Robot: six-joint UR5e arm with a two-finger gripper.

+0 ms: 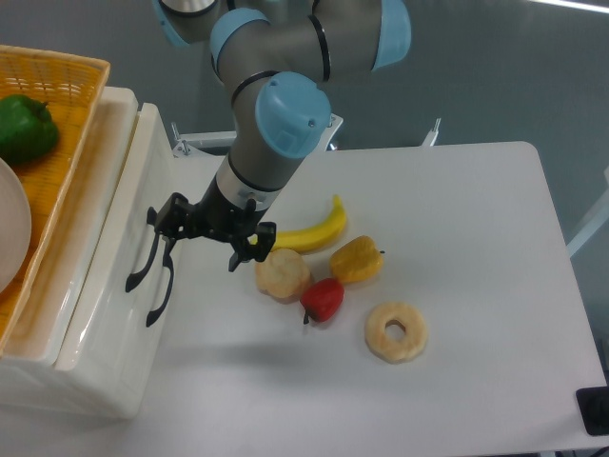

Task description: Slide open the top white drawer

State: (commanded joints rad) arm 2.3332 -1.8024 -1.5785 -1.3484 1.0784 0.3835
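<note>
- At the cabinet front, the top white drawer [112,249] sat shut.
- The gripper [203,234] hovered spread, empty, beside its handle [145,249]; hooking and pulling remained.

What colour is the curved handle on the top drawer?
Black, on the glossy white top drawer; the curved handle shows in the fixed camera view.

White table against a grey backdrop

A white table [476,238] with rounded corners filled most of the view. Behind it stood a plain grey-blue wall [514,67], crossed at the top right by a thin bright strip of light [571,4]. A small black object [595,411] sat at the table's lower right edge.
</note>
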